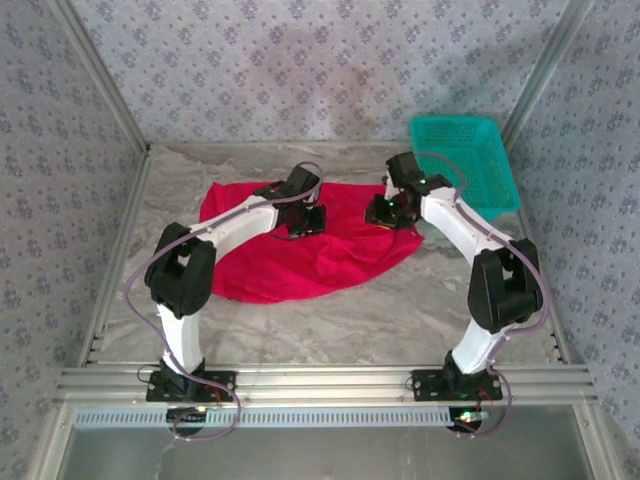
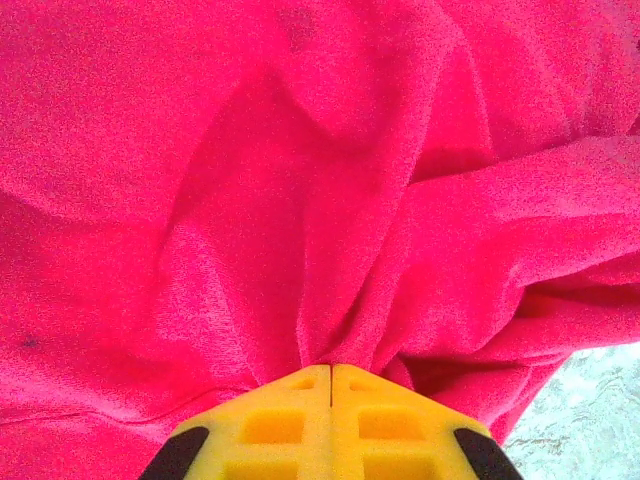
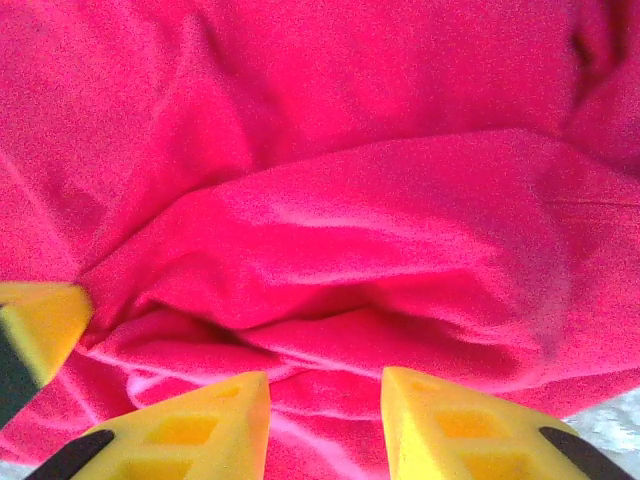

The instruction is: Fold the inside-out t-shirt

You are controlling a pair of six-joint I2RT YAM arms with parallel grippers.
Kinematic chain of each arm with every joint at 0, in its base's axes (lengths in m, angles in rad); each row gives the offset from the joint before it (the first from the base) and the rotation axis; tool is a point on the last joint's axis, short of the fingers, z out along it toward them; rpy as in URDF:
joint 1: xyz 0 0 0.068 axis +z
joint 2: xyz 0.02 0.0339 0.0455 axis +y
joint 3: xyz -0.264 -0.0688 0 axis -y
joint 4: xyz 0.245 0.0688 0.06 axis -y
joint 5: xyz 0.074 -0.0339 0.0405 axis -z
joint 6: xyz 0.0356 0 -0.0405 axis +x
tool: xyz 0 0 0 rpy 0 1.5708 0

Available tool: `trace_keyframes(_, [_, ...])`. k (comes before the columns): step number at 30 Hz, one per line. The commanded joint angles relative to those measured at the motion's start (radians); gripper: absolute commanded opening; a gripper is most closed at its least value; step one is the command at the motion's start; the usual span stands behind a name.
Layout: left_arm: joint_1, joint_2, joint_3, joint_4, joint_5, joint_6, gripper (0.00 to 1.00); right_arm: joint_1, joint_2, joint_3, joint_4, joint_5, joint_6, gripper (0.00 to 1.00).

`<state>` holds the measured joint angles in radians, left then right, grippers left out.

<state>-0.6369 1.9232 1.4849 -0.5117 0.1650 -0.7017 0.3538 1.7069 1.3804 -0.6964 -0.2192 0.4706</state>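
Bunching is looming: left pincer (image 2: 330, 372) is squeezing the t-shirt (image 1: 290, 268), right pincer (image 3: 325, 388) is gaping loose, so pulling could be dragging it crooked.

White arms (image 1: 240, 222), black joints (image 1: 185, 275), purple cables (image 1: 133, 290), yellow claw fingers (image 3: 200, 430).
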Motion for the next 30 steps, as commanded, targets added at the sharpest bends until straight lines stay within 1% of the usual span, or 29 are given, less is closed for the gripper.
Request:
trace_keyframes(1, [0.000,0.010,0.018,0.012,0.015,-0.012,0.00,0.057,0.049,0.044,-0.031,0.059,0.001,0.41])
trace_keyframes(6, [0.000,0.000,0.013,0.011,0.011,-0.009,0.00,0.086,0.172,0.100,-0.045,0.106,-0.027,0.46])
trace_keyframes(12, [0.002,-0.006,0.004,0.012,0.006,-0.006,0.00,0.099,0.262,0.125,-0.046,0.113,-0.034,0.47])
trace_keyframes(13, [0.003,-0.006,0.002,0.012,0.007,-0.006,0.00,0.101,0.266,0.121,-0.046,0.111,-0.034,0.44])
trace_keyframes(15, [0.005,-0.005,0.002,0.012,0.008,-0.004,0.00,0.099,0.262,0.112,-0.050,0.104,-0.030,0.30])
trace_keyframes(17, [0.012,-0.003,0.005,0.009,0.012,0.000,0.00,0.095,0.238,0.116,-0.065,0.107,-0.036,0.11])
trace_keyframes(18, [0.017,-0.002,0.006,0.008,0.014,0.002,0.00,0.093,0.220,0.118,-0.072,0.107,-0.038,0.03])
trace_keyframes(19, [0.024,0.002,0.009,0.006,0.014,0.005,0.00,0.090,0.197,0.125,-0.085,0.105,-0.044,0.00])
trace_keyframes(23, [0.056,0.017,0.025,-0.004,0.014,0.014,0.00,0.088,0.078,0.156,-0.147,0.098,-0.070,0.00])
trace_keyframes(26, [0.078,0.029,0.032,-0.006,0.010,0.017,0.00,0.076,-0.038,0.141,-0.159,0.059,-0.078,0.00])
trace_keyframes(28, [0.086,0.035,0.033,-0.007,0.006,0.018,0.00,0.055,-0.119,0.096,-0.133,0.011,-0.074,0.00])
trace_keyframes(30, [0.088,0.042,0.032,-0.003,0.003,0.016,0.00,0.018,-0.199,0.021,-0.075,-0.067,-0.060,0.00])
